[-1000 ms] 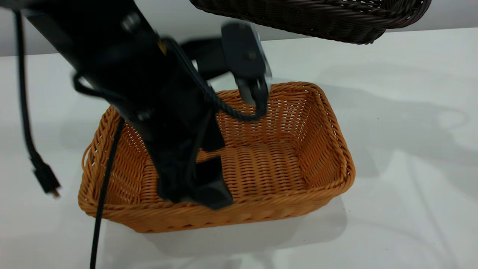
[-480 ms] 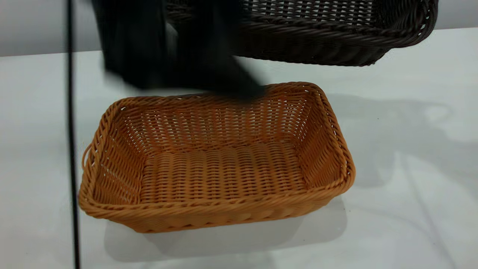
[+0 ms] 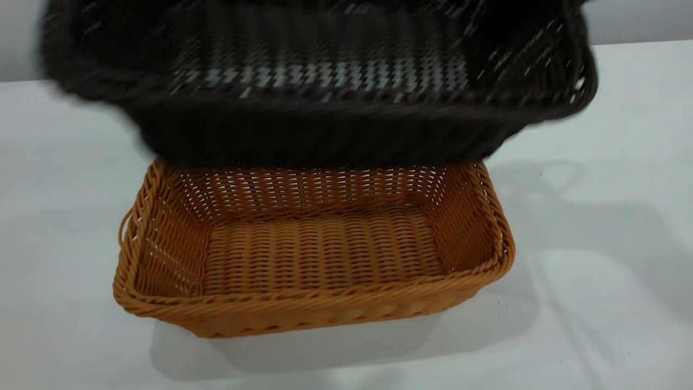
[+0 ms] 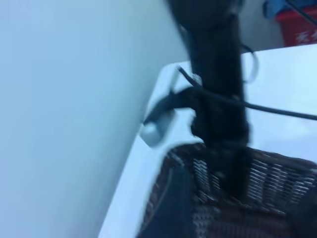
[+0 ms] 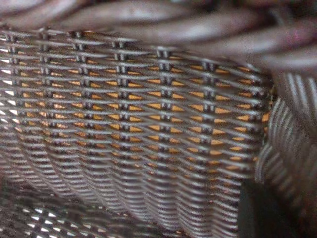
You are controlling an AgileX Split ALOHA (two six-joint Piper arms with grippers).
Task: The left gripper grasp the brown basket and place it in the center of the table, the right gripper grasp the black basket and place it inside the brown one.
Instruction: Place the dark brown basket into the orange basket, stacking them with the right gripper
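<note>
The brown basket (image 3: 325, 254) stands open side up on the white table (image 3: 595, 216), about mid-table. The black basket (image 3: 325, 124) hangs in the air over the brown basket's far side and hides its far rim. In the left wrist view the right gripper (image 4: 230, 186) comes down from above and is shut on the black basket's (image 4: 277, 173) rim. In the right wrist view the black weave (image 5: 148, 124) fills the picture, orange shows through it, and one dark finger (image 5: 262, 213) lies against it. The left gripper is out of the exterior view.
In the left wrist view a pale wall (image 4: 59, 99) runs along the table's edge, a small pale camera part juts from the right gripper's arm in front of that edge, and a red box (image 4: 299, 25) stands beyond the table. Bare table lies on both sides of the brown basket.
The left arm lifted off the brown basket and left the exterior view. The black basket came nearer and lower, over the brown basket's far side. The brown basket has not moved.
</note>
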